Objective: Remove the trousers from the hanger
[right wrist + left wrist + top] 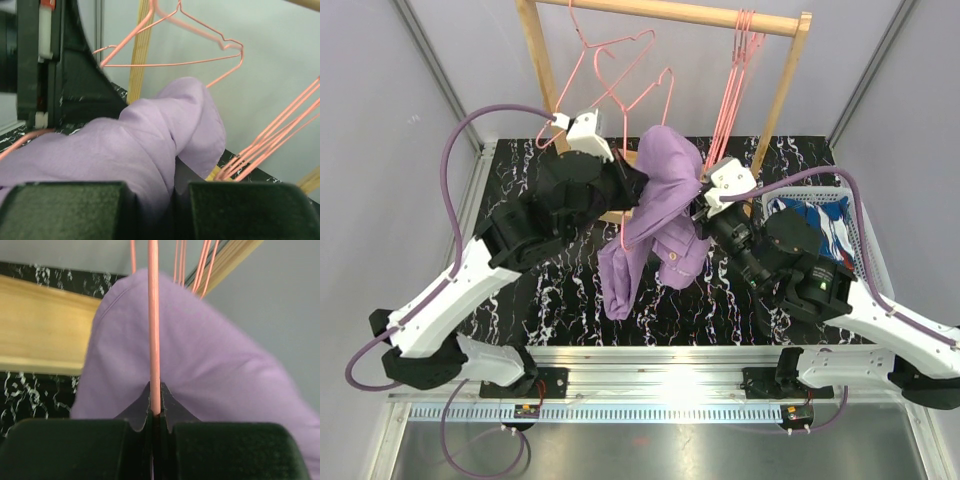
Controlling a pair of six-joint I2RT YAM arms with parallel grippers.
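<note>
The lilac trousers hang draped over a pink wire hanger in front of the wooden rack, with one leg reaching down toward the table. My left gripper is shut on the hanger's wire, with the lilac cloth just behind it. My right gripper is shut on a fold of the lilac trousers from the right. The blue patterned trousers lie in the white basket at the right.
The wooden rack's top bar carries an empty pink hanger and a bunch of several hangers. Its base bar lies on the black marbled table. The left arm's body is close beside the right gripper.
</note>
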